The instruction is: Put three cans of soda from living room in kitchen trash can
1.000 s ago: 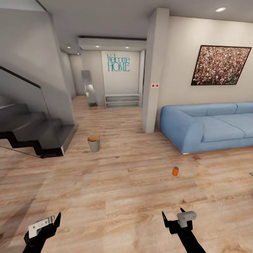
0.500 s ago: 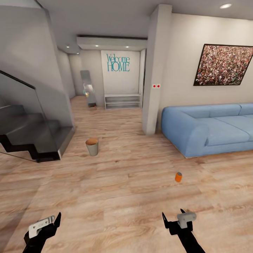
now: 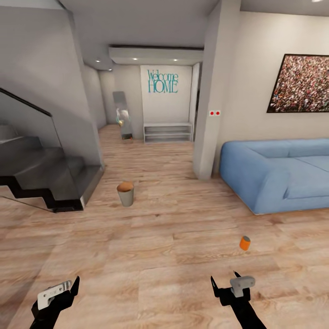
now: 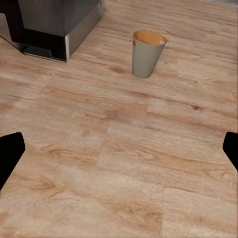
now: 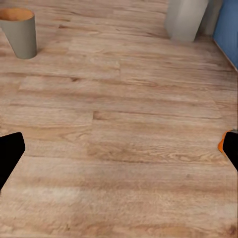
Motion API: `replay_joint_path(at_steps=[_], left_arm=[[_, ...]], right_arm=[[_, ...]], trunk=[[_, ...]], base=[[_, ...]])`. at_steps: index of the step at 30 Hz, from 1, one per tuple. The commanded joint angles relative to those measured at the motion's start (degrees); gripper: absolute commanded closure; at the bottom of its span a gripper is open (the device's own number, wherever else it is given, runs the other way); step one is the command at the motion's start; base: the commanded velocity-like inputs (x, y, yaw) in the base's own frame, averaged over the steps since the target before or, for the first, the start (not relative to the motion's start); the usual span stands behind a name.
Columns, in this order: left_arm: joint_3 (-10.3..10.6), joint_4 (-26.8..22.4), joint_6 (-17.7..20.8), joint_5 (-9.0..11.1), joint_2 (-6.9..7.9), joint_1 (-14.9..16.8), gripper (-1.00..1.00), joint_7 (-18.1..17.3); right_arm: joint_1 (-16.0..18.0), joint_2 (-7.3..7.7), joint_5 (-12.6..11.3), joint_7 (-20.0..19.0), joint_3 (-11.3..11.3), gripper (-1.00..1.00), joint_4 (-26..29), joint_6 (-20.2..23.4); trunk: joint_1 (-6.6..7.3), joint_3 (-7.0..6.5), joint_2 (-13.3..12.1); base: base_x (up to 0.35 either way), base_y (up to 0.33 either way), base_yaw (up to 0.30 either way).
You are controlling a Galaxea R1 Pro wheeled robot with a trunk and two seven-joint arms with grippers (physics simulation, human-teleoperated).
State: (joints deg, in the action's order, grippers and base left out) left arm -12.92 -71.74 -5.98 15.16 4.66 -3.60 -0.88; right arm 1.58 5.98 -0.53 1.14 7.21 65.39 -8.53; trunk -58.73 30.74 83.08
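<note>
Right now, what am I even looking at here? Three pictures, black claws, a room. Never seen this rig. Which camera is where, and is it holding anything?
It is a simulated wheeled robot with two arms. The wide picture comes from its head camera: the left pincer and right pincer sit low in it, both open and empty. Ahead on the wood floor stand a small bin near the staircase and an orange soda can in front of the blue sofa. The other two pictures come from cameras on each arm, looking out between the pincer fingers, the black shapes at the edges. The left arm's camera sees the bin; the right arm's also catches it, plus a sliver of the can. Nothing is held.
</note>
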Motion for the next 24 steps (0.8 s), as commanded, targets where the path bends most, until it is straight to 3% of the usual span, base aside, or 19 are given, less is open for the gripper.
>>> replay_joint_path(at_steps=[1,16,24], left_arm=[[0.0,0.0,0.0,0.0,0.00,0.0,-1.00,0.0],[0.0,0.0,-0.1,0.0,0.00,0.0,-1.00,0.0],[0.0,0.0,-0.1,0.0,0.00,0.0,-1.00,0.0]], right_arm=[[0.0,0.00,0.0,0.0,0.0,-1.00,0.0,0.0],[0.0,0.00,0.0,0.1,0.2,-1.00,-1.1,0.0],[0.0,0.00,0.0,0.1,0.2,-1.00,-1.2,0.0]], trunk=[[0.00,0.00,0.0],[0.00,0.00,0.0],[0.00,0.00,0.0]], base=[[0.273,0.000,0.152],[0.269,0.000,0.152],[0.285,0.075,0.048]])
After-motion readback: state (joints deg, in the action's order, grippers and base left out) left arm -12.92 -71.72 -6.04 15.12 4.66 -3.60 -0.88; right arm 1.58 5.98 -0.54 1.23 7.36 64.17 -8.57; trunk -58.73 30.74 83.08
